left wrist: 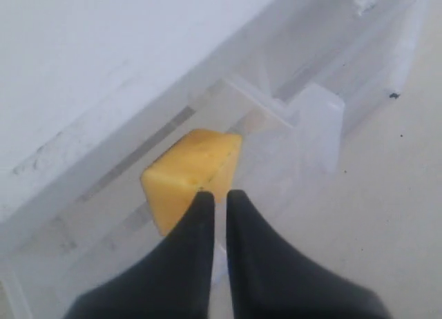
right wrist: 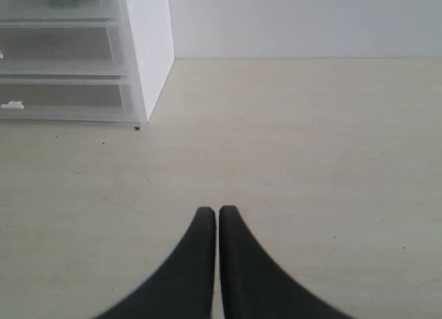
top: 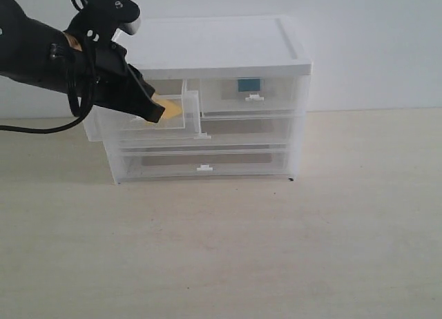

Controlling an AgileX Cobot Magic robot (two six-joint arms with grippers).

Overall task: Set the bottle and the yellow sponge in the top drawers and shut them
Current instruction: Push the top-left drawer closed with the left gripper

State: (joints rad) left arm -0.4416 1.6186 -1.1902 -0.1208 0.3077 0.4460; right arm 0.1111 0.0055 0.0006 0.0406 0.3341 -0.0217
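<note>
Your yellow sponge (left wrist: 193,168) lies in the pulled-out top left drawer (top: 190,113); the bottle (top: 249,85) sits in the pushed-in top right drawer (top: 280,98).
Your left gripper (left wrist: 214,195) hangs at the sponge's near edge, jaws almost together and clamped on nothing. The bottle's teal label shows through the clear drawer front in the white-topped cabinet (top: 214,43). Your right gripper (right wrist: 217,212) hovers over the worktop (right wrist: 311,160), well apart from the cabinet, jaws together.
</note>
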